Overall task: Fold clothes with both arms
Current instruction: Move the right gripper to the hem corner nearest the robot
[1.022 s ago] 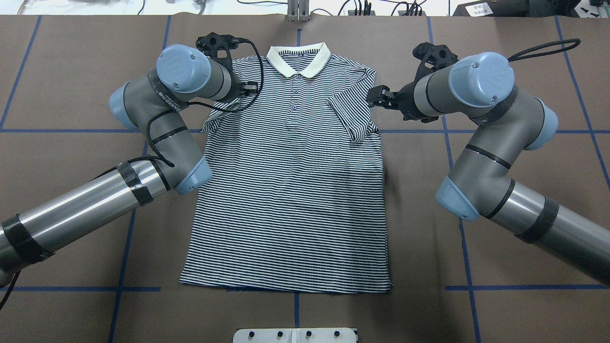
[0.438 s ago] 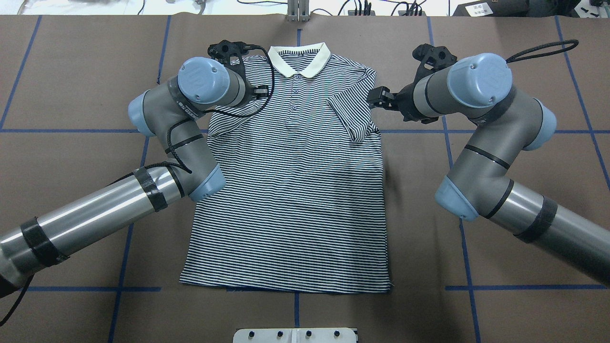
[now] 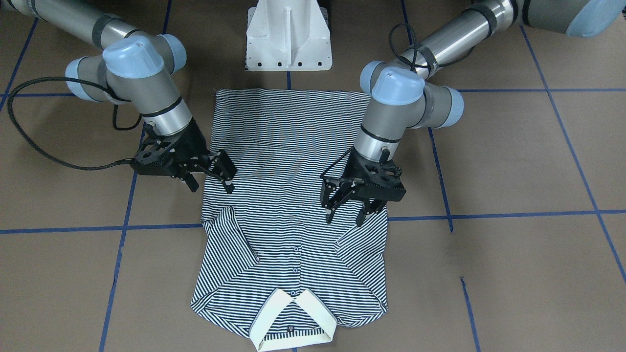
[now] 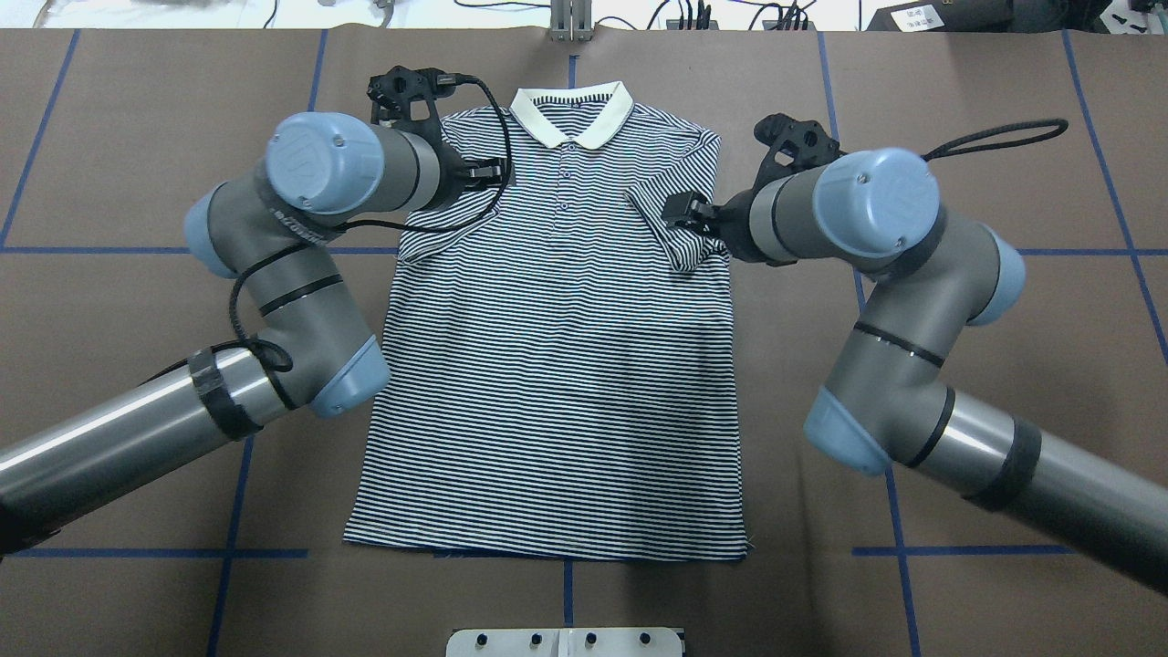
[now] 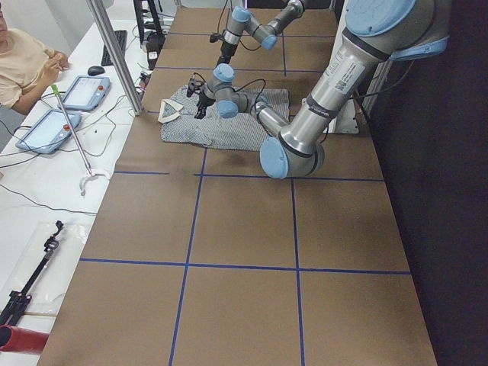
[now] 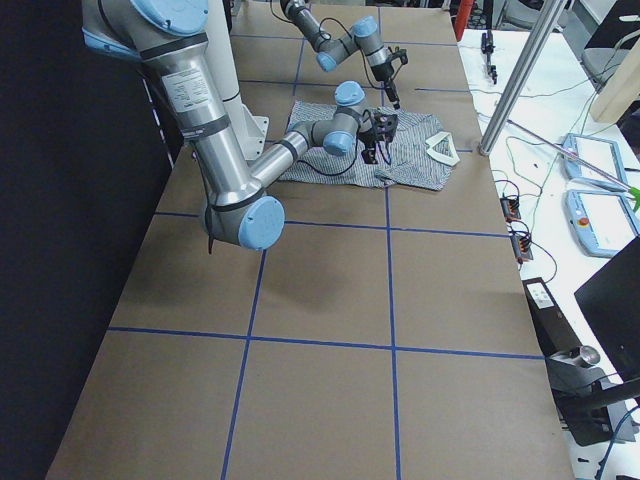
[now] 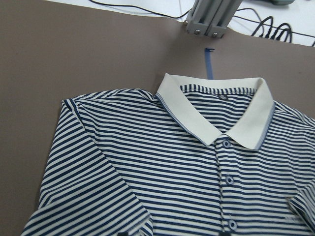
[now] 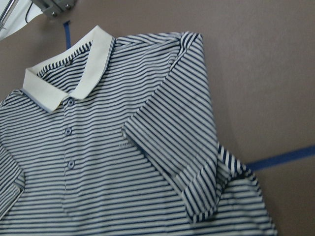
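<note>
Left gripper (image 3: 345,219) and right gripper (image 3: 212,187), jaws apart, hover beside the inward-folded sleeves (image 3: 230,239) of the polo shirt (image 3: 288,161), flat on the worktop (image 3: 513,161); contact is seemingly absent. An uneven pinch could drag a sleeve open and skew the fold.

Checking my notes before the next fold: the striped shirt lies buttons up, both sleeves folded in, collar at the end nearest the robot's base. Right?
Not quite. The shirt lies buttons up, both sleeves folded in, but the collar is at the end farthest from the robot's base; the hem lies nearest it. The front-facing view shows this.
</note>
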Available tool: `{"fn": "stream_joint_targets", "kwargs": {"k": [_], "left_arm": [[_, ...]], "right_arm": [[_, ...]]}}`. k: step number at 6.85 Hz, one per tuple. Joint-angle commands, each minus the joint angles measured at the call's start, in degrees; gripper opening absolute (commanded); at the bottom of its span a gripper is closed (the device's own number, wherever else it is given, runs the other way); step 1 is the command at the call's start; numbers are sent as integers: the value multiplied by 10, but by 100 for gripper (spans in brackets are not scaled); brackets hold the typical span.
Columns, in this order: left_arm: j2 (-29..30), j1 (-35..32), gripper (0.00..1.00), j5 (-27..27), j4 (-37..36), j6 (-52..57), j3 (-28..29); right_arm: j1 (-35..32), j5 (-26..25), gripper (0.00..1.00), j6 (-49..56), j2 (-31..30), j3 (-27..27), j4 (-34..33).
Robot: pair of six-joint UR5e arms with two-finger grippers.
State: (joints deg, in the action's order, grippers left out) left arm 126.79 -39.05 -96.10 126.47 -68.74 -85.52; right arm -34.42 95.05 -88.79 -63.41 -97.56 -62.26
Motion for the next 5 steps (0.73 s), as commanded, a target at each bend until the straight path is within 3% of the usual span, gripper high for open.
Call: {"fn": "stream_joint_targets", "kwargs": {"k": [1,2,3,4,5], "left_arm": [[-71,-1,74,-45,0,0,-101],[-72,-3,74,-45,0,0,-100],[-74,-3,73,-45,0,2,-99],[-75,-4,73,-44,0,3,-96],[-87,-3,74,-44,6,2,-98]], "right_arm": [[160,-169,96,-137,-23,-107,-131],[238,-218,96,-240,-70,-189,-214],[309,-283,88,-313,-140,-219,-216],[318,-290,74,-353,-165,-219,-219],[317,-283,70,-359,-166,-217,-222]]}}
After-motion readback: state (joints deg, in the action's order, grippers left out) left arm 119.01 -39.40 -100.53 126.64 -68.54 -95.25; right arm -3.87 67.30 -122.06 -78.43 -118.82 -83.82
